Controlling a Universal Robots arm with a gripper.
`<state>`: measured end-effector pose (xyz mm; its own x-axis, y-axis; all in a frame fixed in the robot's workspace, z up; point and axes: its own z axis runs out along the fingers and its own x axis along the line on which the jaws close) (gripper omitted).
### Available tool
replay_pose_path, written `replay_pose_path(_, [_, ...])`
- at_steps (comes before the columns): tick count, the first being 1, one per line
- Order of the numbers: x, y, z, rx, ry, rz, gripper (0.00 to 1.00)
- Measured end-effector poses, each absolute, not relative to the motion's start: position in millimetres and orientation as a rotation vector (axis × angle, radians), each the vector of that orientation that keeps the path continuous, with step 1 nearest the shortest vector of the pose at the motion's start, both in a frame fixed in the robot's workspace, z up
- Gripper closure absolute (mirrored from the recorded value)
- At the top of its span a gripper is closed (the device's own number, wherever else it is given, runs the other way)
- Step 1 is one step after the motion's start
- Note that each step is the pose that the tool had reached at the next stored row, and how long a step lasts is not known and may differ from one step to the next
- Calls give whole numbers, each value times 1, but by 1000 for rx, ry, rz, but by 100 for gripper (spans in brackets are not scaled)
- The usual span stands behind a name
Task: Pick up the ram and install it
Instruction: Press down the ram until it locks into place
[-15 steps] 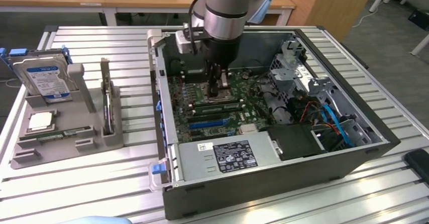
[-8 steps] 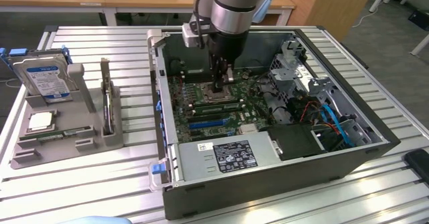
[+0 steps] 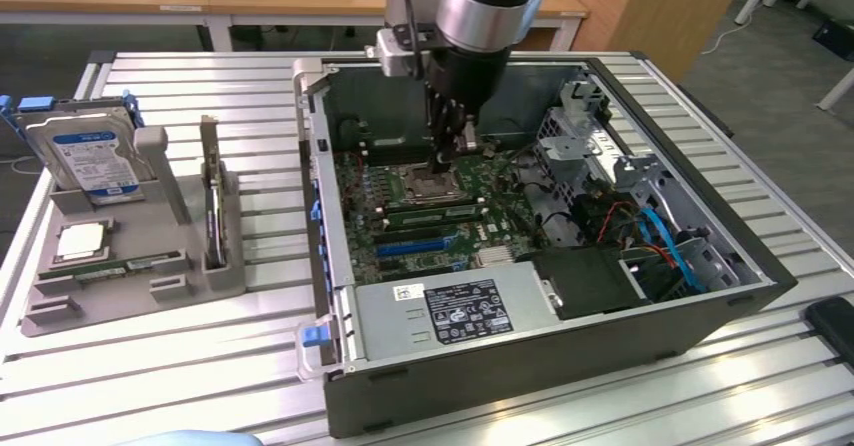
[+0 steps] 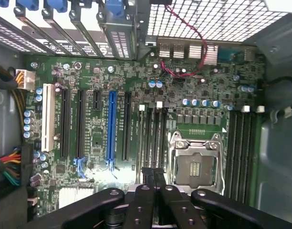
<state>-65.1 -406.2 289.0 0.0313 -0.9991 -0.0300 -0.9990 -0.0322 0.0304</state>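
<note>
Slatted aluminium tabletop point(image 3: 200, 86) carries an open black desktop computer case point(image 3: 534, 386) lying on its side, and, on the exterior view's left, a grey plastic parts holder point(image 3: 200, 276). The arm's black gripper point(image 3: 450, 156) reaches down inside the case over the green motherboard point(image 3: 400, 191), close to the empty square silver processor socket point(image 3: 434, 181). Its two fingers are pressed together. Nothing is pinched between them.

In the wrist view the gripper's point(image 4: 153, 172) tips hang right at the end of the long black memory slots point(image 4: 153, 138), beside the socket point(image 4: 196, 164). The slots run straight away from the fingertips, lengthwise.

One ram, a narrow green circuit-board stick point(image 3: 130, 266), stands on its long edge in the holder, in front of the upright silver hard drive with the blue-white label point(image 3: 96, 161). It sits well apart from the gripper, outside the case wall, towards the exterior view's left. Its long axis runs roughly across that view, much like the slots on the board.
</note>
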Motion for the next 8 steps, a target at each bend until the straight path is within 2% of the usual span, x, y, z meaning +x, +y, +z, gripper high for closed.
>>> replay_pose_path(8, [-57, -406, 299, 2247, -2177, -110, 90])
